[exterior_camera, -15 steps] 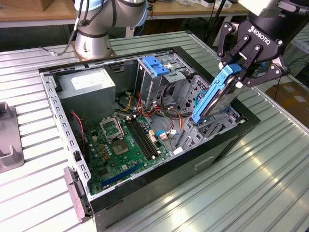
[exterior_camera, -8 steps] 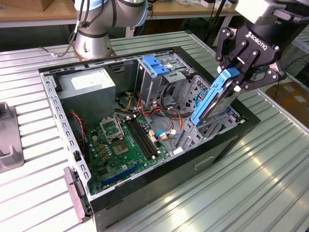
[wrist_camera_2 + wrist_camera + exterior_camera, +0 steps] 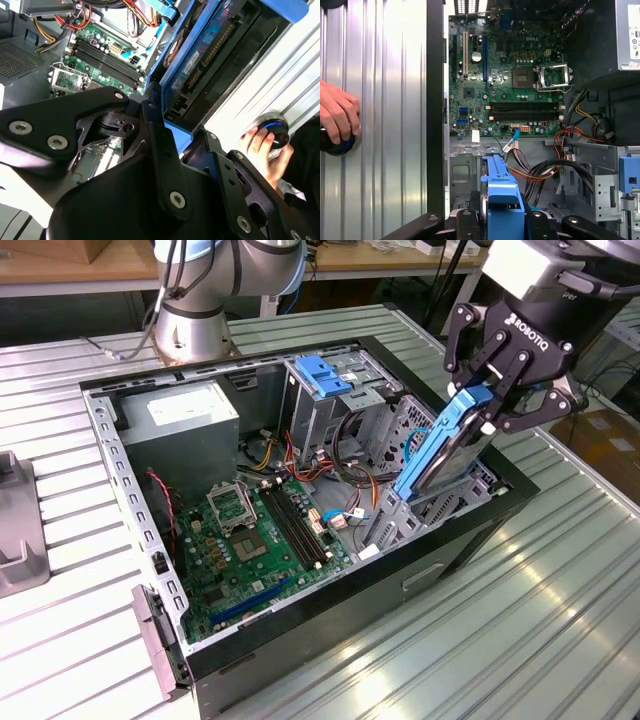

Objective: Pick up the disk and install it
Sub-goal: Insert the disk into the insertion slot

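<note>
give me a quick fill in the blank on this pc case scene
1. The tool is shut on the ____.
2. The disk has side rails coloured ____.
3. The disk is tilted over the open computer ____.
4. Inside the case, the green motherboard lies ____ the grey power supply.

Missing words: disk; blue; case; beside

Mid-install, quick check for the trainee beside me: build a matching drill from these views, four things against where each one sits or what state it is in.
Things:
1. disk
2. claw
3. motherboard
4. hand

Places or states:
A. lying flat on the floor of the open computer case
B. resting on a round black knob on the ribbed metal table
C. closed on the disk's upper end
D. tilted, lower end down in the drive bay

Pairs: 1-D, 2-C, 3-A, 4-B
</note>
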{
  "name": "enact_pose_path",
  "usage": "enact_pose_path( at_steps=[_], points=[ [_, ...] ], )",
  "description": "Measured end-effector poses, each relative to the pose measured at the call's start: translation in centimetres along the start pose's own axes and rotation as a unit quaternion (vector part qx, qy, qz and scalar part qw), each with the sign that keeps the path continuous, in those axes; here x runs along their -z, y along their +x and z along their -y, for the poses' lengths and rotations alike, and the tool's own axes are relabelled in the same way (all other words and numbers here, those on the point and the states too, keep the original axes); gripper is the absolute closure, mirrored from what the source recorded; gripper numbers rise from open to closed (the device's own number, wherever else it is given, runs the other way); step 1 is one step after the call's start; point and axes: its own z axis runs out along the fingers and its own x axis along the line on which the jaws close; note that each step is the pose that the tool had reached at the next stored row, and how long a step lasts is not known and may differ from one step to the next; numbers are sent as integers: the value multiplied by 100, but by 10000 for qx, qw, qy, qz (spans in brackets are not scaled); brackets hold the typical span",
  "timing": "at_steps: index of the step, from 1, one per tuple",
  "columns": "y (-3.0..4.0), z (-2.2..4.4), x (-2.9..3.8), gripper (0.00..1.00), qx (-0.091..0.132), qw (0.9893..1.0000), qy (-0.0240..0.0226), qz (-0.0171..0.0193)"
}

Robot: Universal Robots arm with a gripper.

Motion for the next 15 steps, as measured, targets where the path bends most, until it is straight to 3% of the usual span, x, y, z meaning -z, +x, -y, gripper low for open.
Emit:
enact_pose_path(
  at_steps=[4,15],
  points=[
    [3,2,-46,63,0,10000,0,1],
    [18,12,-247,63,0,10000,0,0]
  ],
)
